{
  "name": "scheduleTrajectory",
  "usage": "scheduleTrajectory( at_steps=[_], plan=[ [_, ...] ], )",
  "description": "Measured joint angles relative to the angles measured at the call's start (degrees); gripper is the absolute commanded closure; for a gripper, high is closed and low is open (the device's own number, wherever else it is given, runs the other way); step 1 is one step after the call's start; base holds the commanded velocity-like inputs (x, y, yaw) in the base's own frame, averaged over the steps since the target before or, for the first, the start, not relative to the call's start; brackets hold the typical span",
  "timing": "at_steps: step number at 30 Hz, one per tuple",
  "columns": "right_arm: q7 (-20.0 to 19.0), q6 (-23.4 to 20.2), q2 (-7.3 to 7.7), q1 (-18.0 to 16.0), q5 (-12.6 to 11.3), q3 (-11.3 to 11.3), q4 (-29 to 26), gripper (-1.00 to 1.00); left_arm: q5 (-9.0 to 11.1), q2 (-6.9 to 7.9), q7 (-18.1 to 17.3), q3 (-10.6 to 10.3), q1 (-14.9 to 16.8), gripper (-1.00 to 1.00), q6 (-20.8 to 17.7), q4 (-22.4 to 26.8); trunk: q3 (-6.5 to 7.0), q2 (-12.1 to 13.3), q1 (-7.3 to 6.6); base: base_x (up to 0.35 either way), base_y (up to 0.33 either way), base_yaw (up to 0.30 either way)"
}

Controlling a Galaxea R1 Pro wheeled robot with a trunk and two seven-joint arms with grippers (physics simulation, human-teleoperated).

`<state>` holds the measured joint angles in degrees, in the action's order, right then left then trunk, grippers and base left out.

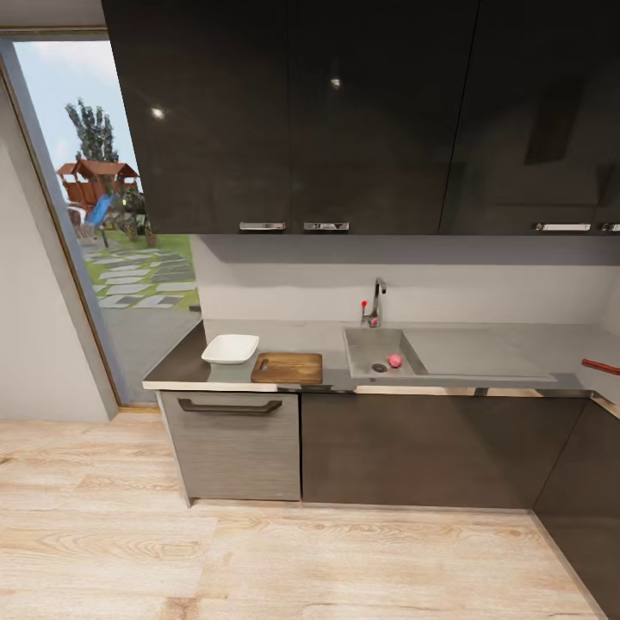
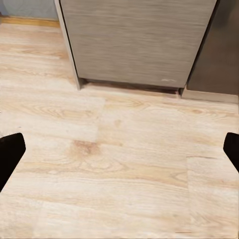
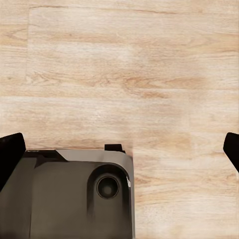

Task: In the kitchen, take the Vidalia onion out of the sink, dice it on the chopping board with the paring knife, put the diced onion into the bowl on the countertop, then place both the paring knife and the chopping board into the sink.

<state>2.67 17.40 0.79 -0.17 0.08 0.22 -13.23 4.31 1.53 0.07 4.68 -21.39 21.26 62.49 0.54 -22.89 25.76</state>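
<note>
Stretching across the far wall under dark upper cabinets (image 1: 370, 112), the grey counter (image 1: 482, 349) runs from the window (image 1: 112, 224) to the right-hand corner, above dark fronts and a drawer front (image 1: 232, 448) with a black handle. Pale wood floor (image 1: 258, 551) lies between the robot and the units. Set into the counter, the sink (image 1: 366, 343) holds the Vidalia onion (image 1: 394, 361), a small pinkish bulb lying just beside the round drain, with the flat drainboard to its right and the chrome tap (image 1: 376, 301) behind. The chopping board (image 1: 288, 368) lies flat left of the sink near the counter's front edge, long axis along the counter. Just behind its left end sits the white square bowl (image 1: 230, 348); it looks empty. The paring knife (image 1: 600, 366) lies far right on the counter, its red handle running roughly along the counter and cut by the picture's edge. The left hand (image 2: 119, 152) and the right hand (image 3: 119, 152) both hang over the floor, fingers spread wide, gripping nothing
</note>
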Motion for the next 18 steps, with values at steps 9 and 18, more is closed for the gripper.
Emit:
scheduleTrajectory(
  at_steps=[9, 18],
  plan=[
    [0.0, 0.0, 0.00, 0.0, 0.0, 0.0, 0.0, -1.00, -0.1, -0.15, 0.0, 0.0, 0.0, -1.00, 0.0, -1.4, 0.00, 0.0, 0.00, 0.000, 0.000, 0.000],
    [0.0, -0.2, -4.00, 0.0, -0.1, 0.0, 0.3, -1.00, -0.1, -0.15, 0.0, -0.1, 0.0, -1.00, 0.0, -1.6, 0.00, 0.0, 0.00, 0.000, 0.000, 0.000]
  ],
)
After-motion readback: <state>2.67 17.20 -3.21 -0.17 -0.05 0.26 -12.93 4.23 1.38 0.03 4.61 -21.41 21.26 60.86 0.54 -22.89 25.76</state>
